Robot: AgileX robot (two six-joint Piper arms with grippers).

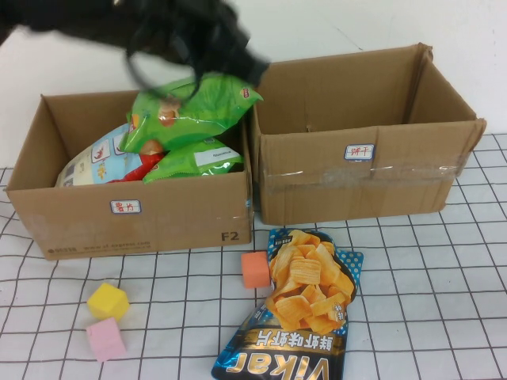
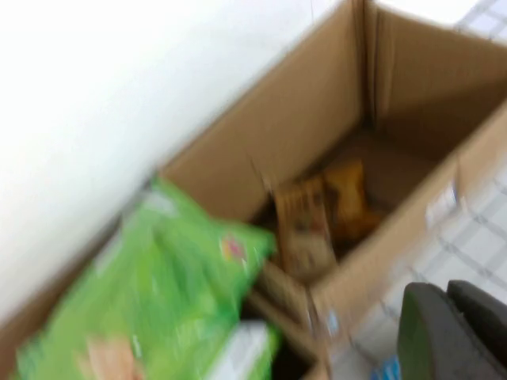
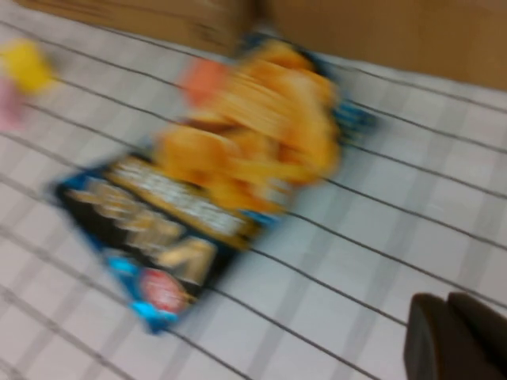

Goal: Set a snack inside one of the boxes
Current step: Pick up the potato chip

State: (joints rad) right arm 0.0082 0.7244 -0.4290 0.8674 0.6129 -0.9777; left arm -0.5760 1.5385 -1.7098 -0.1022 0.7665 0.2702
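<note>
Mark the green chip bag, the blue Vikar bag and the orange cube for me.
green chip bag [image 1: 190, 111], high view, middle of its front
blue Vikar bag [image 1: 305, 293], high view, printed chips on its front
orange cube [image 1: 255, 269], high view, top face

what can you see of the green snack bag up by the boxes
The green snack bag is glossy plastic with food pictures and a small red logo near one corner. It lies tilted in the left box, over other packets already inside, its upper corner reaching toward the right box. The left gripper sits at its top edge, closed but not holding it, and looks blurred. The right gripper is elsewhere, above the chips bag on the table.
</note>
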